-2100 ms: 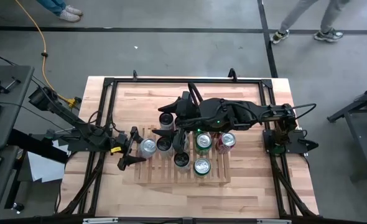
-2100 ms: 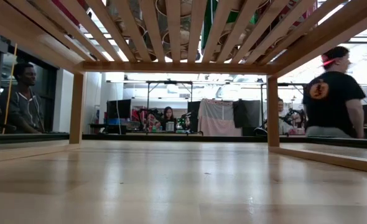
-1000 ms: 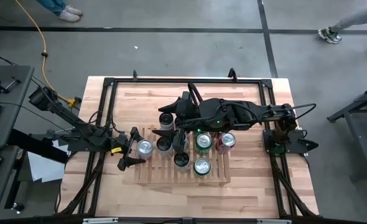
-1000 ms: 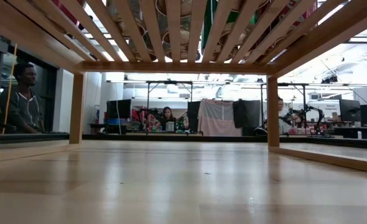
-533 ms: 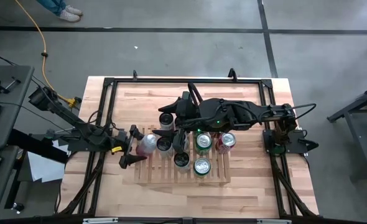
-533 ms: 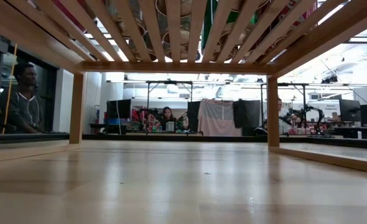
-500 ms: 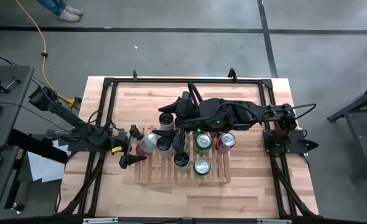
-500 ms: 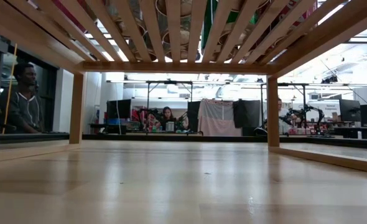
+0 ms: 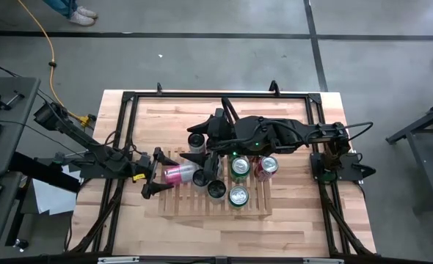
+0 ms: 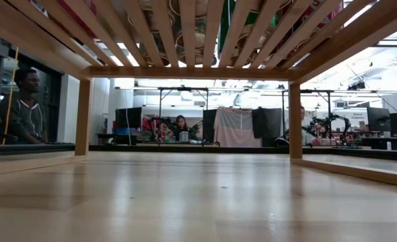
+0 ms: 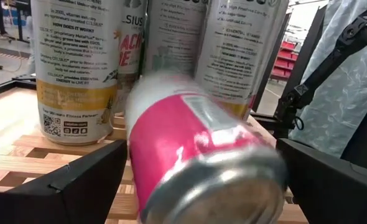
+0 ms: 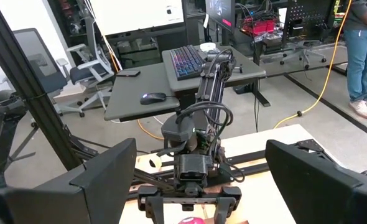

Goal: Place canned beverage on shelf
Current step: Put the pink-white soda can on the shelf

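Observation:
A pink can point(image 9: 178, 174) lies on its side on the left part of the slatted wooden shelf point(image 9: 253, 209). In the left wrist view the pink can point(image 11: 190, 149) is blurred, one silver end toward the camera. My left gripper point(image 9: 153, 176) is open at the shelf's left edge. Its fingers point(image 11: 78, 186) stand on either side of that end with gaps showing. My right gripper point(image 9: 202, 158) is open and empty above the shelf's far left cans, pointing toward the table's left. The low view looks under the shelf slats point(image 10: 185, 27).
Several upright cans stand on the shelf: silver-topped ones point(image 9: 216, 189), green ones point(image 9: 238, 195) and a red one point(image 9: 266, 166). Tall white cans point(image 11: 74, 68) stand just behind the pink can. The right arm point(image 9: 290, 136) stretches over the shelf. People sit in the room beyond point(image 10: 27, 107).
The pink can stood upright between my left gripper's fingers a second ago, leaned over half a second ago, and has now fallen onto its side on the shelf. Both arms have stayed about where they were.

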